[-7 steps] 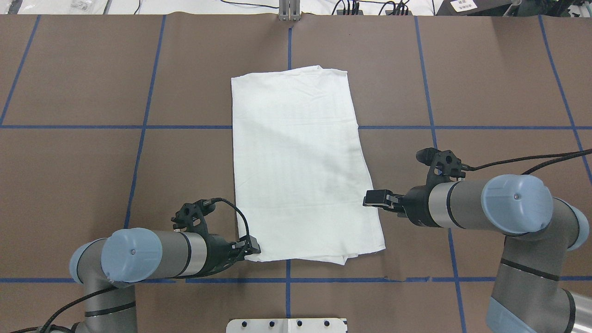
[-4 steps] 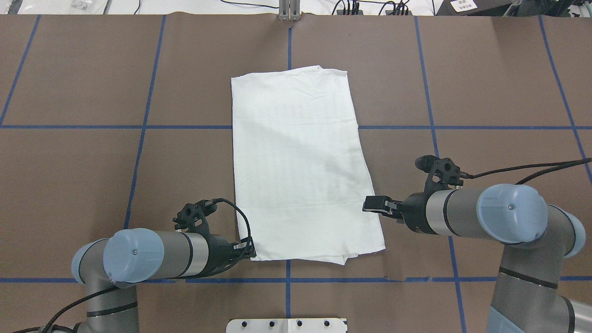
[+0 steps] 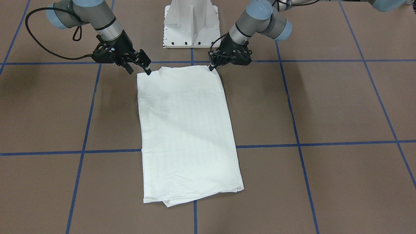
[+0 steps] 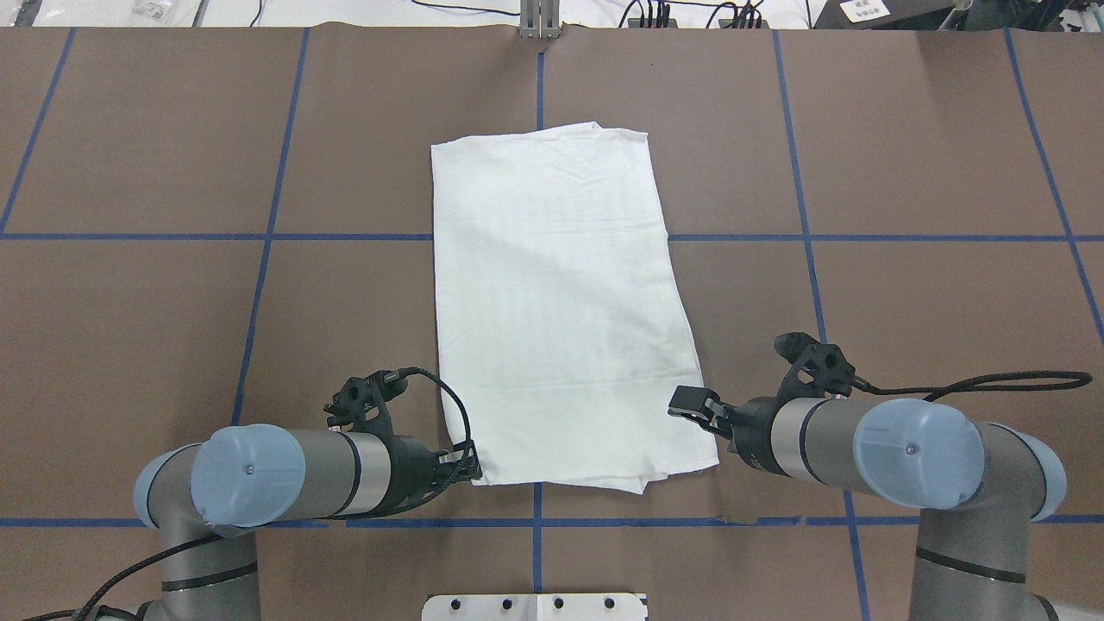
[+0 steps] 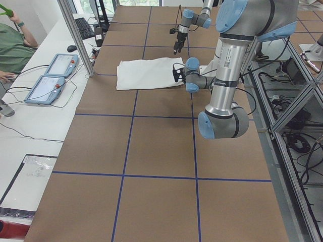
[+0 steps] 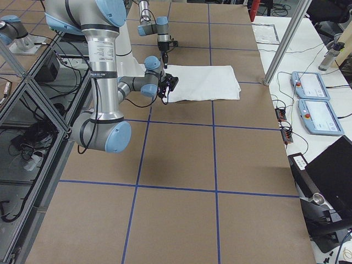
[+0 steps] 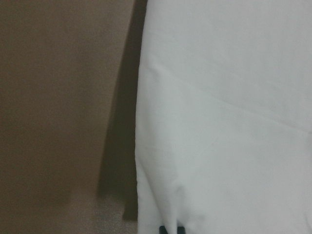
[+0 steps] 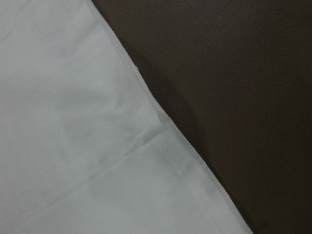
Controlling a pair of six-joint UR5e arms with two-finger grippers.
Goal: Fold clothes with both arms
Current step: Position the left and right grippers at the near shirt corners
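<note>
White folded fabric T-shirt (image 4: 561,302) is soft, light and floppy; grip the corners nearest each claw. Left claw (image 4: 473,466) looks pinched on its corner; right claw (image 4: 694,404), fingers parted, hovers beside the edge.

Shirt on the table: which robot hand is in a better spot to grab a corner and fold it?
Left, probably. The left hand sits at the near corner of the shirt. The right hand is beside the side edge, short of its corner, so it likely needs another move first.
</note>
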